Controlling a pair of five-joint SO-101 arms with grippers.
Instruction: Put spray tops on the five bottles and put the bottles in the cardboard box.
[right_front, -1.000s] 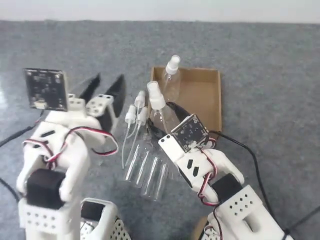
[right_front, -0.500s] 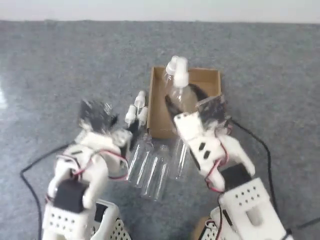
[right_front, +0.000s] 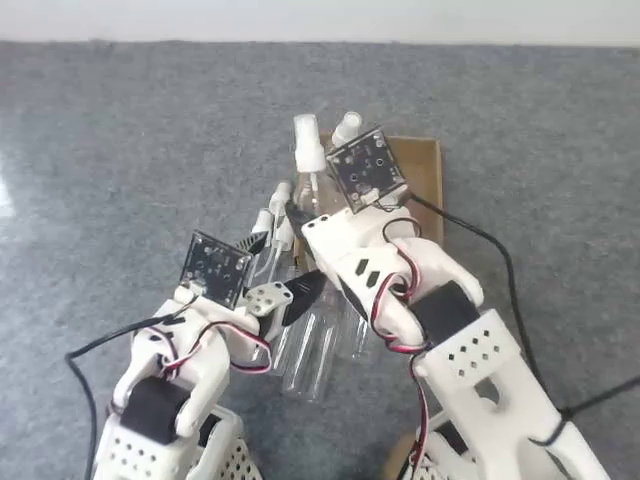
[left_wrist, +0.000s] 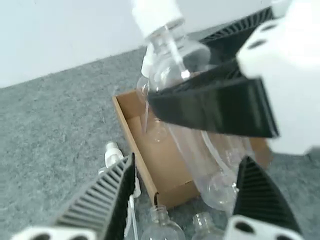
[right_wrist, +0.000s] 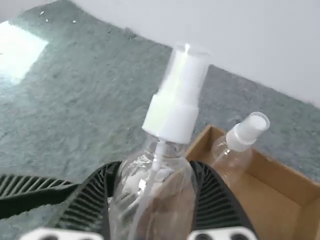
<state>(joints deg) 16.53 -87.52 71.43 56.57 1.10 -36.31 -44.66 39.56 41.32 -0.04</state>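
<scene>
My right gripper (right_wrist: 150, 207) is shut on a clear bottle (right_wrist: 152, 185) with a white spray top (right_wrist: 176, 107), held upright. From above, this bottle (right_front: 309, 165) stands over the left edge of the cardboard box (right_front: 422, 190). A second capped bottle (right_wrist: 239, 142) stands inside the box (right_wrist: 272, 192). My left gripper (left_wrist: 180, 200) is open, low over the uncapped bottles (left_wrist: 161, 225), and faces the held bottle (left_wrist: 172, 55). Uncapped bottles (right_front: 312, 350) lie on the carpet in front of the box. Loose spray tops (right_front: 270, 218) lie to their left.
Grey carpet (right_front: 120, 130) covers the floor, with a pale wall along the back. Cables (right_front: 480, 250) run from both arms. The right arm (right_front: 400, 280) reaches over the lying bottles. White arm bases (right_front: 170, 450) stand along the near edge.
My right arm has carried the capped bottle up and toward the box's left edge. My left arm has dropped from its raised pose and swung right, close to the lying bottles.
</scene>
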